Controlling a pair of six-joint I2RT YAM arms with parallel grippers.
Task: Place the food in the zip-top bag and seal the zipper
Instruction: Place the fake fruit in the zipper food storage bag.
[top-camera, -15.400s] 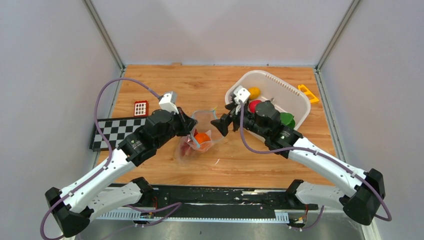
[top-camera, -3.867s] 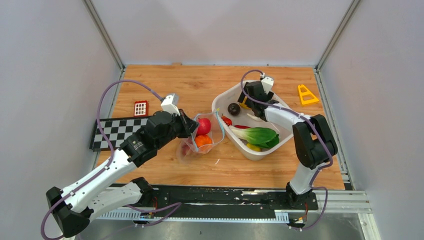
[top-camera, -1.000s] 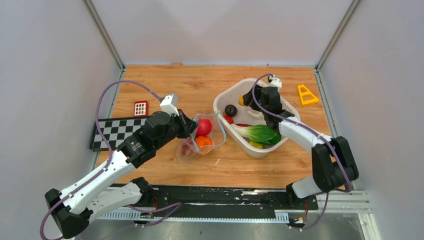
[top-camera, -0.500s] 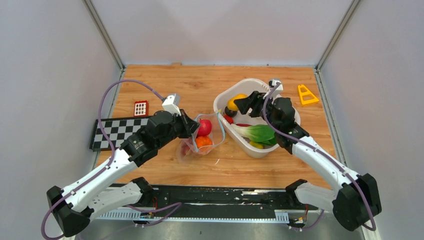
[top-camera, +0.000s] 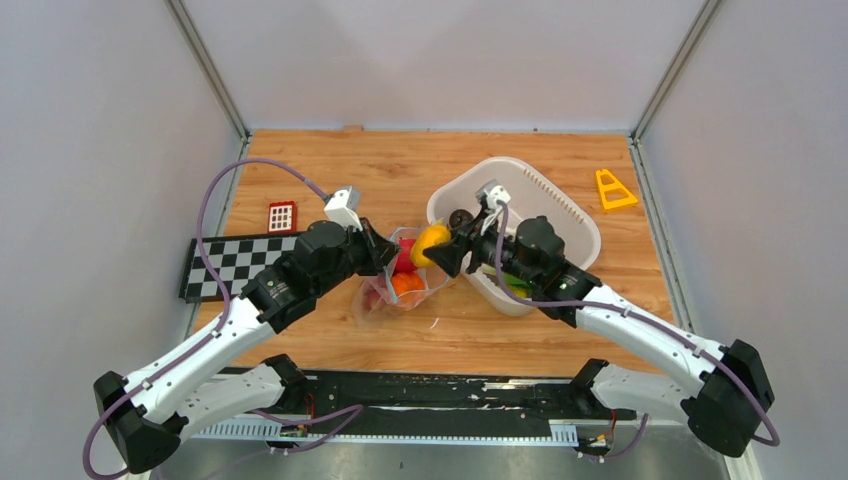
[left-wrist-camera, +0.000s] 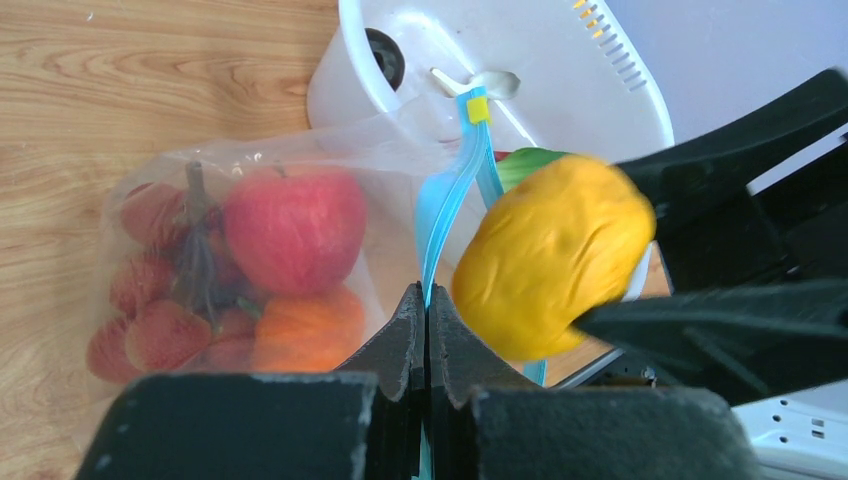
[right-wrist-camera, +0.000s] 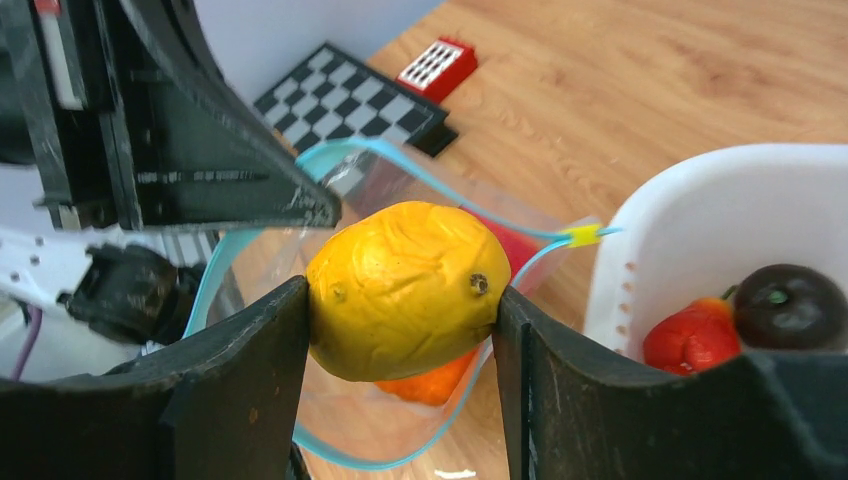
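- The right end effector (right-wrist-camera: 398, 305) gripped the lemon (top-camera: 432, 240) across its middle, its jaws part open to the width of the fruit, just over the mouth of the bag (left-wrist-camera: 150, 185).
- The left end effector (left-wrist-camera: 427, 318) was clamped fully shut on the zipper (left-wrist-camera: 441, 225) at the near rim and held the mouth up. The far rim bowed out toward the basket (top-camera: 560, 200).
- The bag lay on the worktop (top-camera: 350, 170) between the two arms. It contained the apple (left-wrist-camera: 290, 230), the tangerine (left-wrist-camera: 305, 335) and the grapes (left-wrist-camera: 150, 320).
- The step in hand was judged to be inserting the lemon.
- The lemon should pass inside the zipper loop and sink below both rims before release. Released higher, it would likely roll off the apple and onto the worktop.
- The free pocket appeared to lie on the basket side of the apple, so the drop should be aimed there.
- The right fingers should avoid pressing on the far rim, since the thin film would fold and narrow the mouth.
- The dark piece (right-wrist-camera: 790, 305) was in the basket, not yet bagged, so sealing was not yet due.
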